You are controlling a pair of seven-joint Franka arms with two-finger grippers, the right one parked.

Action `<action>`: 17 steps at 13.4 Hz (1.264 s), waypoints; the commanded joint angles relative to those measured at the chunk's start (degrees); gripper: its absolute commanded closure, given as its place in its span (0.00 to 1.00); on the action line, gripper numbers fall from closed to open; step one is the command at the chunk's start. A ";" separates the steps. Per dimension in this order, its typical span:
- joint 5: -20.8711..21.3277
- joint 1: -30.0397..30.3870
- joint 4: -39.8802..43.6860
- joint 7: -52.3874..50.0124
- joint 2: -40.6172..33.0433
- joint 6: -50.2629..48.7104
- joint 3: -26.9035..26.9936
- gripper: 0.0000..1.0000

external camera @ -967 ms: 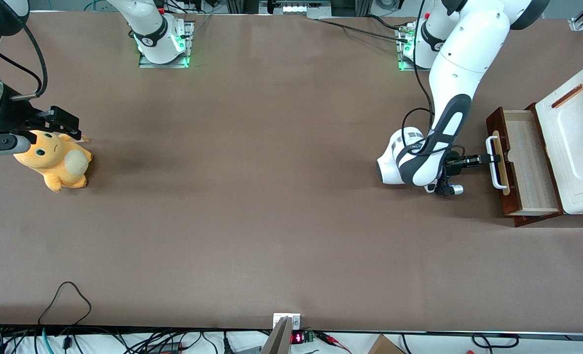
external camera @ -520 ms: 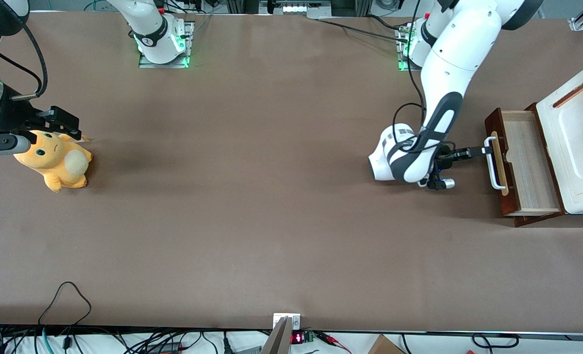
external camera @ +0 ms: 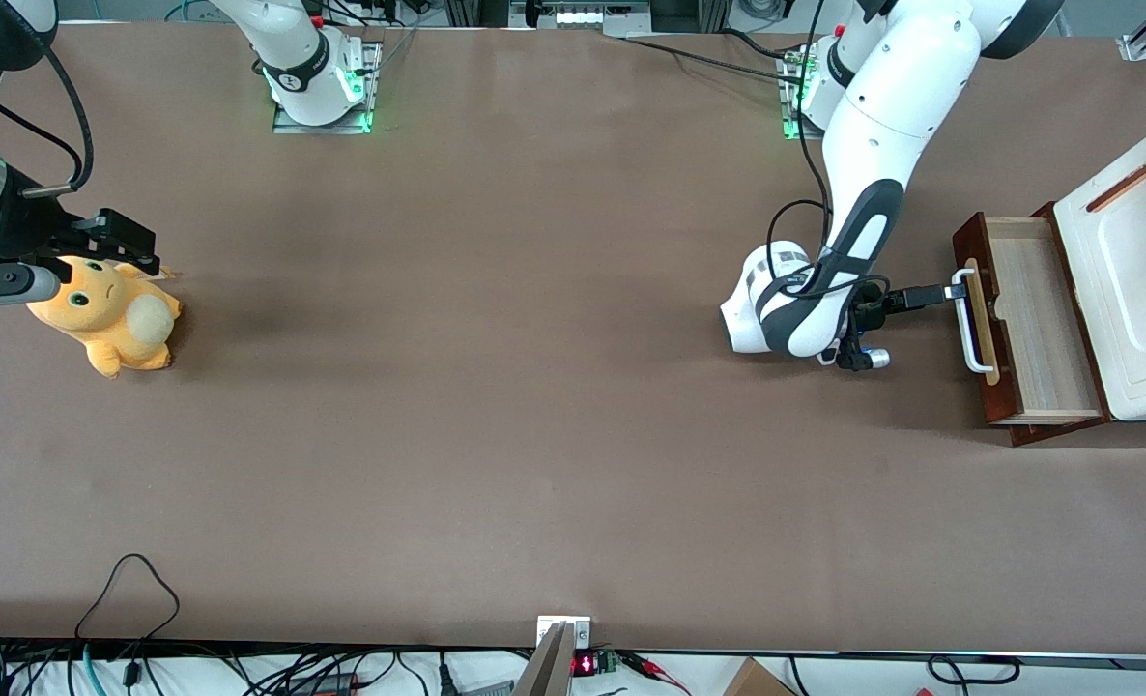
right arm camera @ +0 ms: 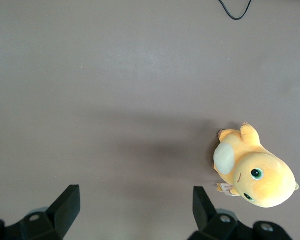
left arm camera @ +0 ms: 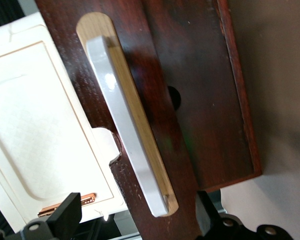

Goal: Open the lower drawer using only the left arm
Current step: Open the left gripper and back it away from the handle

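Two black cables lie nearest the front camera: a thin loop on the brown table, and a tangle along the table's near edge.

Toward the working arm's end of the table sits the lower drawer. It stands pulled out of a white cabinet, so its pale wood inside shows from above. Its dark reddish-brown front faces the middle of the table. A white bar handle runs along that front over a pale wood strip. Seen from the wrist camera, the handle is glossy and the strip beneath it has rounded ends.

One slim black gripper, on the left arm, is level with the end of the handle that lies farther from the front camera. It points straight at the drawer front. Its two fingers are spread wide apart. In the wrist view the gripper has one end of the handle between its fingers, and neither finger touches the bar. The bulbous white wrist hangs just above the table, on the side of the gripper away from the drawer.

The cabinet's white moulded panel carries a small orange-brown bar, farther from the front camera than the drawer.

Well apart, toward the parked arm's end of the table, an orange plush toy lies on its side. From the right wrist camera the toy shows a cream belly and a green eye.

Farthest from the front camera, the left arm's base glows green at the table's edge.
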 commanded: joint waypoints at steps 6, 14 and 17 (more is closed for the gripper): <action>-14.26 0.42 15.13 25.33 -4.90 2.63 6.75 0.00; -44.32 2.35 22.69 36.94 -19.93 14.23 16.60 0.00; -54.16 7.35 25.25 38.10 -24.94 15.38 16.00 0.00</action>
